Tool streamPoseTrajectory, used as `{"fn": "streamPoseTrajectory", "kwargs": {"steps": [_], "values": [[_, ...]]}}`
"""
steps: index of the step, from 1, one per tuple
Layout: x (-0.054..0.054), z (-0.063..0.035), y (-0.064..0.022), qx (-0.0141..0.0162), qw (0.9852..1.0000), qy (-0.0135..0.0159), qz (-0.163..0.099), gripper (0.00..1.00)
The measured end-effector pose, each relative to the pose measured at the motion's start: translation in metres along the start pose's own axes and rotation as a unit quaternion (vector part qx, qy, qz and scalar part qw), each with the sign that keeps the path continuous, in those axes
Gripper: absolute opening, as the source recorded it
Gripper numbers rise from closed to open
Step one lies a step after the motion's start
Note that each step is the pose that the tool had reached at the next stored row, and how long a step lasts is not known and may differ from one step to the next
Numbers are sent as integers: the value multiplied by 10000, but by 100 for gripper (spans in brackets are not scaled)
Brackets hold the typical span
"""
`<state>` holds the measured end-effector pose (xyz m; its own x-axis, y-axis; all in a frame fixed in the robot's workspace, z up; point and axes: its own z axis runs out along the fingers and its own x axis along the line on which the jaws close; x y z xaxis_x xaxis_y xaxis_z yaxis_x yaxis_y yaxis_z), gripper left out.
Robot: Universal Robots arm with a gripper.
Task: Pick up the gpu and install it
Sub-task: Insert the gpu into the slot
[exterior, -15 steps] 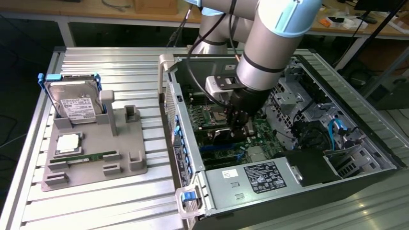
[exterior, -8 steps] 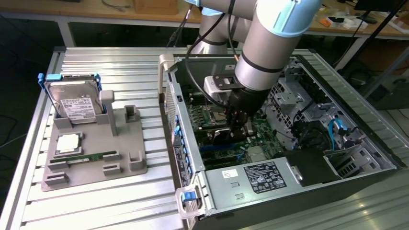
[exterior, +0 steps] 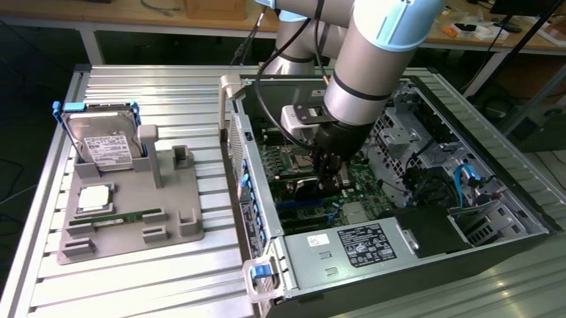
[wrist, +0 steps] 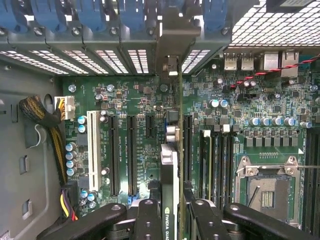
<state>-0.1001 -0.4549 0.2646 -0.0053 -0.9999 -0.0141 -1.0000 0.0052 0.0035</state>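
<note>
The claw (wrist: 172, 220) grips the gpu (wrist: 170, 165) edge-on, fingers narrow, above the motherboard (wrist: 130, 100) — white lettering on the card reads "NVIDIA".

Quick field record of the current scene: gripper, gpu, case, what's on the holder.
gripper: shut on the gpu, down inside the open PC case
gpu: held on edge between the fingers, over the motherboard, its end bracket toward the rear slot openings
seating: cannot tell whether the card is in a slot
CPU socket: empty
holder: grey fixture on the table, at the exterior view's left of the case
on holder: hard drive standing upright, memory stick standing on its long edge
</note>
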Motion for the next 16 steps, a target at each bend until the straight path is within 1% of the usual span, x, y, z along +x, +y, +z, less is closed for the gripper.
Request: {"fn": "streamPoseTrajectory", "kwargs": {"steps": [7,13,16], "values": [[1,1,1,0,10000,0,0,27],[1,30,5,0,10000,1,0,27],[5,39,35,0,10000,0,0,27]]}}
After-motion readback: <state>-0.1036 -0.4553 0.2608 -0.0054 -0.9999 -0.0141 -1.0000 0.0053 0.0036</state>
